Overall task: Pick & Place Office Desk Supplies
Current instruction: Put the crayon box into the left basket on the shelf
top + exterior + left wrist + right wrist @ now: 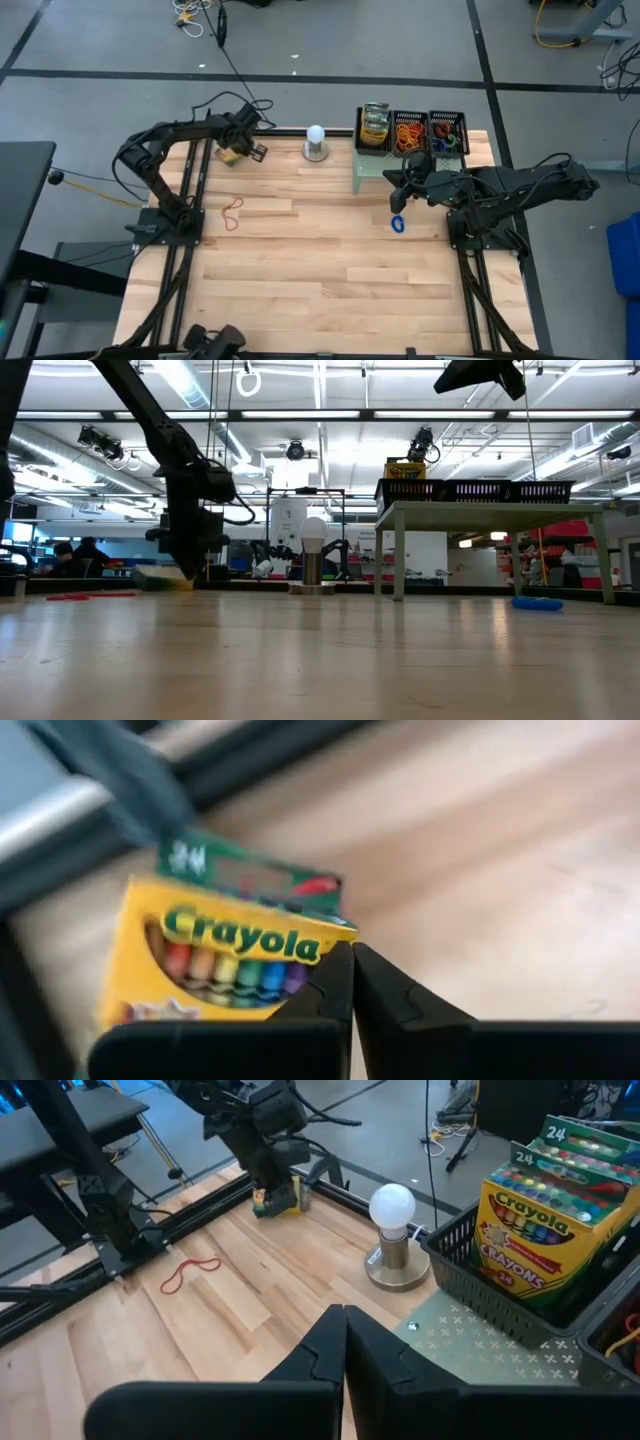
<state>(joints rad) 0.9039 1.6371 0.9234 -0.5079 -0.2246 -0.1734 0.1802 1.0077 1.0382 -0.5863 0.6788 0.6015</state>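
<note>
Crayon box, small, yellow-and-green cardboard (225,955), lying at the far left of the pale wooden table (320,290), near its far edge. Left end effector (352,970) down at the box but clenched tight, finger against finger, nothing between them; box sitting just beside the fingertips, at one corner, not inside the grip. Judged a missed grasp rather than a hold.

To do the step well:
- Release fully before anything else.
- Back off a little and lift clear of the box top.
- Shift sideways until the box's narrow faces lie between both fingers, not next to them.
- Come down squarely, then close gently; thin card likely to dent or skid under a hard pinch.
- Lift slowly and check for tilt before carrying right toward the small black mesh basket (375,130) already holding crayon boxes, on the pale green mesh riser (470,1345).
- Steer clear of the white ball on a metal base (316,141) on the way.

Right end effector (345,1330) waiting by the riser's near edge, also clenched and empty.
</note>
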